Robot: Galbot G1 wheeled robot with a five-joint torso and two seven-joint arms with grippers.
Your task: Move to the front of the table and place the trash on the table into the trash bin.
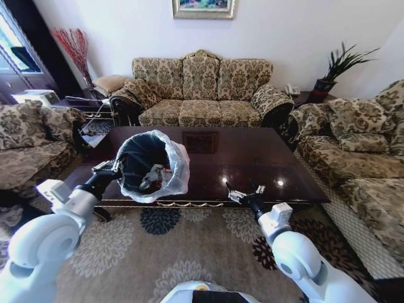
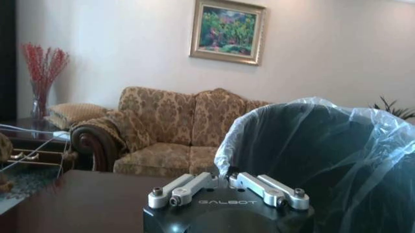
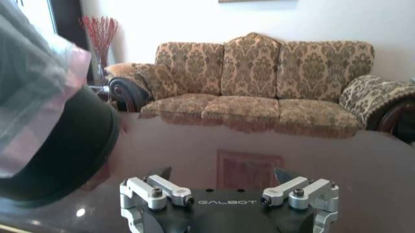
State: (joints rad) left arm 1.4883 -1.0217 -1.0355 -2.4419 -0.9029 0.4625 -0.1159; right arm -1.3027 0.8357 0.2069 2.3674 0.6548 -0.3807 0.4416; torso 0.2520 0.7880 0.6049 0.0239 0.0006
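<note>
The trash bin (image 1: 151, 165), black with a whitish bag over its rim, sits tilted over the front left part of the table (image 1: 252, 158), its mouth towards me. My left gripper (image 1: 115, 168) is shut on the bin's rim; in the left wrist view its fingers (image 2: 250, 183) pinch the bag edge of the bin (image 2: 311, 160). Trash (image 1: 155, 177), white and red bits, lies inside the bin. My right gripper (image 1: 245, 191) hangs open and holds nothing over the table's front edge. In the right wrist view this gripper (image 3: 222, 173) is just above the glossy table (image 3: 311, 155), with the bin (image 3: 58, 145) beside it.
A patterned three-seat sofa (image 1: 201, 95) stands behind the table. Armchairs flank it on the left (image 1: 28, 145) and right (image 1: 360, 151). A patterned rug (image 1: 158, 246) lies between me and the table. A potted plant (image 1: 334, 69) stands at the back right.
</note>
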